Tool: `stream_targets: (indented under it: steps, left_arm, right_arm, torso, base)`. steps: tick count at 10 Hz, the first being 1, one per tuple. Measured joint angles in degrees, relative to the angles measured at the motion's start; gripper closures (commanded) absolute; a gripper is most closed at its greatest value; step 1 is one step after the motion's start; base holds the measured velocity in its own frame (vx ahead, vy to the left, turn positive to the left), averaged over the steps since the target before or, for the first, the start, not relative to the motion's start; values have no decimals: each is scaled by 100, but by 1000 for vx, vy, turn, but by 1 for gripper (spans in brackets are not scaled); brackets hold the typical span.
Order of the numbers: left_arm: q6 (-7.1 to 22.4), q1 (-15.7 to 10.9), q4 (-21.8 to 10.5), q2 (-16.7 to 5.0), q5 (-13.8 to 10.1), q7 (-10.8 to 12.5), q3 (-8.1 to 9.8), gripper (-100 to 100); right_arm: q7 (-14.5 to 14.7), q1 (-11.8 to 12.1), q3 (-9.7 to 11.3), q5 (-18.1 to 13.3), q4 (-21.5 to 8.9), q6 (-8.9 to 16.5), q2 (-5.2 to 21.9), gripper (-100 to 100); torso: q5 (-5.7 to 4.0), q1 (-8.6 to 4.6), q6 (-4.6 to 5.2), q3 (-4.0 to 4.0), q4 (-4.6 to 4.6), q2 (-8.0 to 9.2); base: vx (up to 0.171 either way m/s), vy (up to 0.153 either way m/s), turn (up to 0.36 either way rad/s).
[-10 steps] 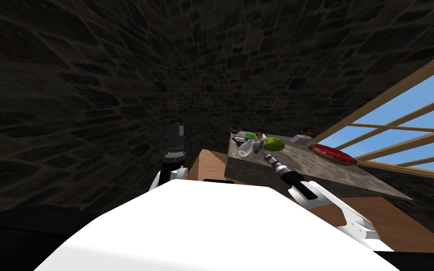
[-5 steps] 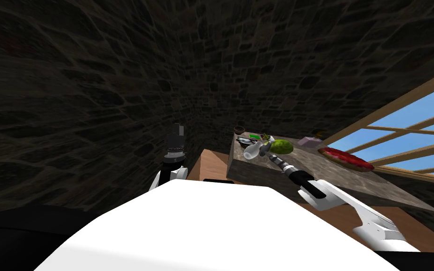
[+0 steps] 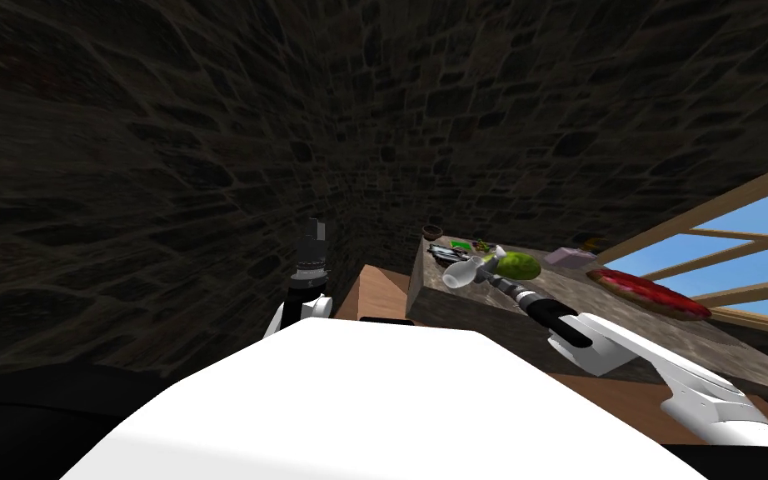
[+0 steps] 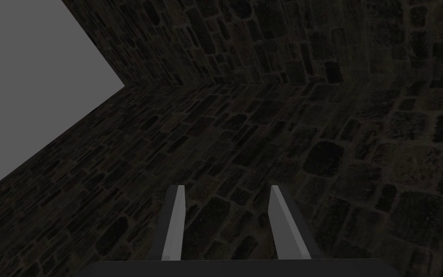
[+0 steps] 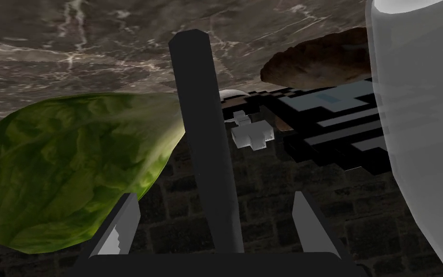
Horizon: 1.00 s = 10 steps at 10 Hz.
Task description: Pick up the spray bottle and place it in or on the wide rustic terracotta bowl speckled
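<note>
The bottle (image 3: 457,274), white, lies tilted over the near left corner of the table (image 3: 599,292), at my 1 o'clock, its grey neck toward my right pincer (image 3: 484,273). I cannot tell whether it rests on the marble top. In the right wrist view the bottle (image 5: 422,120) rises pale just outside one finger. The right pincer (image 5: 215,196) is spread wide. A dark bar (image 5: 206,144) stands between its fingers and touches neither.

A lettuce (image 3: 517,267) sits at the bottle's 3 o'clock, just beside the pincer, and bulges past the other finger in the wrist view (image 5: 62,173). At the bottle's 11 o'clock lies a black and grey blocky thing (image 3: 441,252). Past it, on the table's far corner, stands a small dark bowl (image 3: 432,231); I cannot tell what is in it.

The red bowl (image 3: 649,293), wide and shallow with a brown rim, lies at the bottle's 4 o'clock, well apart from it and beyond the lettuce. Its inside shows mottled red. A lilac box (image 3: 570,256) sits at the lettuce's 2 o'clock, behind the gap between lettuce and red bowl.

My left pincer (image 3: 316,227) is raised at my 11 o'clock, off the table, with its fingers (image 4: 175,226) apart.
</note>
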State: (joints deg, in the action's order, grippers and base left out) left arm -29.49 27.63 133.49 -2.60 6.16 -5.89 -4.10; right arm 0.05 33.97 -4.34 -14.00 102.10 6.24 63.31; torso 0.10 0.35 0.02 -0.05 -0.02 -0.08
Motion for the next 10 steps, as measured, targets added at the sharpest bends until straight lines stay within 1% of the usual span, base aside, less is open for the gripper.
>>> stream_targets:
  steps: [2, 3, 4, 5, 6, 7, 8, 10]
  left_arm:
    - [0, 0, 0, 0, 0, 0, 0, 0]
    - [0, 0, 0, 0, 0, 0, 0, 0]
    - [0, 0, 0, 0, 0, 0, 0, 0]
    - [0, 0, 0, -1, 0, 0, 1, 0]
    - [0, 0, 0, -1, 0, 0, 1, 0]
    - [0, 0, 0, -1, 0, 0, 1, 0]
    - [0, 0, 0, -1, 0, 0, 1, 0]
    - [0, 0, 0, -1, 0, 0, 1, 0]
  right_arm:
    - [32, -21, 5, -59, -133, 149, 243, -100]
    - [38, 8, -15, -74, -141, 220, 349, -100]
    - [46, -53, 15, -90, -257, 252, 458, -100]
    - [48, -62, 20, -92, -274, 255, 469, 0]
    - [48, -61, 19, -92, -271, 254, 468, -100]
    - [71, -121, 52, -109, -370, 233, 401, -100]
    - [79, -129, 56, -112, -384, 226, 393, 100]
    - [82, -128, 52, -114, -387, 233, 397, 100]
  torso:
    - [-3, -11, 0, -2, -1, -3]
    - [-4, -17, 1, 1, 0, 1]
    - [-5, -18, 0, 3, 1, 5]
    - [-7, -25, 2, 7, 2, 12]
    - [-9, -31, 2, 9, 4, 17]
    - [-11, -42, -1, 1, 1, 0]
    - [-11, -41, 2, 2, 0, 4]
    - [-13, -36, -1, 9, 3, 16]
  base:
    - [45, 50, 35]
    - [26, 43, 32]
    - [10, 20, 6]
    - [0, 0, 0]
    - [61, -20, 93]
    - [39, -16, 29]
    - [0, 0, 0]
    - [0, 0, 0]
